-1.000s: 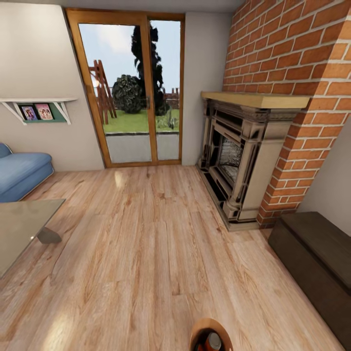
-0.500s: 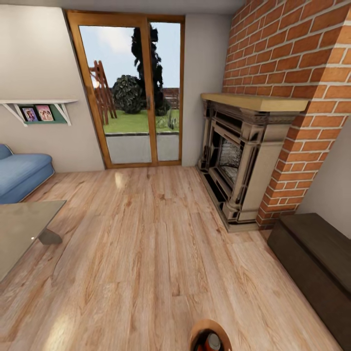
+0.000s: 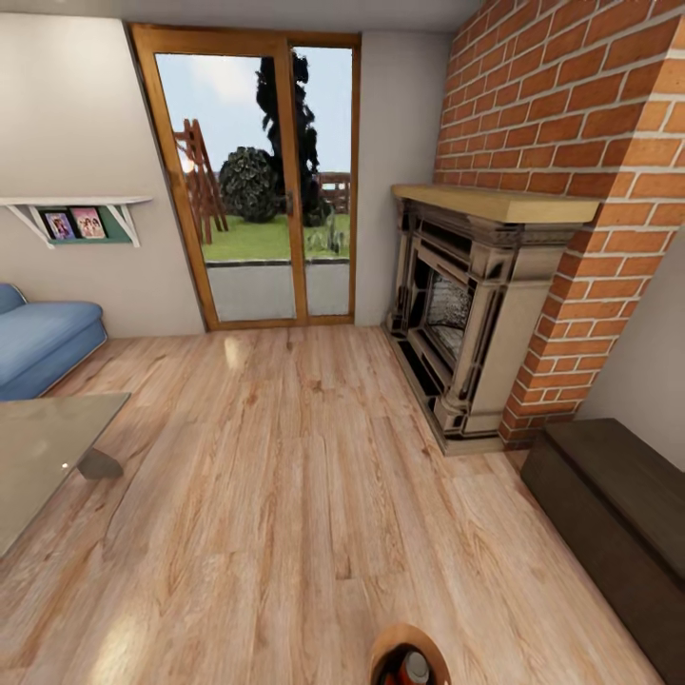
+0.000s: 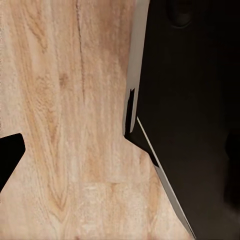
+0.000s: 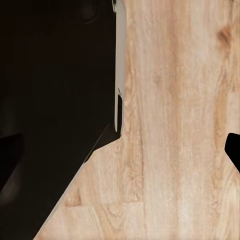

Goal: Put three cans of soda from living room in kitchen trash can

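Head view: the living room is seen, with a fireplace (image 3: 457, 314) and blue sofa (image 3: 43, 342). At the bottom edge a brown-lined trash can (image 3: 411, 656) holds an orange soda can (image 3: 416, 669). More cans must probably be found next. Wrist views: wood floor (image 4: 65, 120) is shown beside a dark body; whether either claw is wide or narrow cannot be told.

Glass doors (image 3: 259, 181) stand at twelve o'clock across the floor (image 3: 285, 476). The fireplace (image 3: 471, 304) is at two, a low cabinet (image 3: 618, 514) at four. The sofa (image 3: 43, 338) sits at ten, a wall shelf (image 3: 76, 214) above it, a table (image 3: 43, 447) at nine.
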### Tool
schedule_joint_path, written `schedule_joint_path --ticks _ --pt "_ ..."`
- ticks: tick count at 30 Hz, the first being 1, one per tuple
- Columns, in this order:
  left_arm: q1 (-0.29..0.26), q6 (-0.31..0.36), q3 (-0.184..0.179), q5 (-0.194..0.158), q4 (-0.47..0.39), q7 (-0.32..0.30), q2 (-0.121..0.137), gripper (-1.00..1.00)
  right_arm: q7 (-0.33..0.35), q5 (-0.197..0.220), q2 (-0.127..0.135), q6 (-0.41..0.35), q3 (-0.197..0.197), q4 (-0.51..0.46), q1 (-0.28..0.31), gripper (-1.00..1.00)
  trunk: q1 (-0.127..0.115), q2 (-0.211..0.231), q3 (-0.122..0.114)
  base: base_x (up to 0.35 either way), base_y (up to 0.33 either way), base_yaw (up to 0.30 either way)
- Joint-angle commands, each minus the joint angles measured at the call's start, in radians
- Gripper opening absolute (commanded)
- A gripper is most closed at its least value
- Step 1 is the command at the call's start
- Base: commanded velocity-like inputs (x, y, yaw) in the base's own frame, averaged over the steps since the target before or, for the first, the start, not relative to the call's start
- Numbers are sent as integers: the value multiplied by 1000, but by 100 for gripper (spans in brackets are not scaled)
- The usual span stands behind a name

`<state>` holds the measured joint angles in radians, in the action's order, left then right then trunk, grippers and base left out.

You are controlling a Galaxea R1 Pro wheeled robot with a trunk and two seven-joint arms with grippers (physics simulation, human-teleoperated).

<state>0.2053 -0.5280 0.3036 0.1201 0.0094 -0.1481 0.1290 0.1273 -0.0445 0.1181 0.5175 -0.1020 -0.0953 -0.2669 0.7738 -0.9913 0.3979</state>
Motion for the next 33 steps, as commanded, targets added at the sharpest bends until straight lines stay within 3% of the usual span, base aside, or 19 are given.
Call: schedule_joint_path --ticks 1,11,33 --pt "0 -1 0 0 0 0 0 100 0 0 0 0 0 -3 0 100 -4 7 -3 0 0 0" --pt "-11 -2 -1 1 -2 -1 -1 100 -5 4 0 -3 0 -79 5 100 -4 7 -3 0 0 0" --pt "-17 0 -4 1 -5 -2 -1 100 -6 3 0 -4 1 -84 21 100 -4 7 -3 0 0 0"
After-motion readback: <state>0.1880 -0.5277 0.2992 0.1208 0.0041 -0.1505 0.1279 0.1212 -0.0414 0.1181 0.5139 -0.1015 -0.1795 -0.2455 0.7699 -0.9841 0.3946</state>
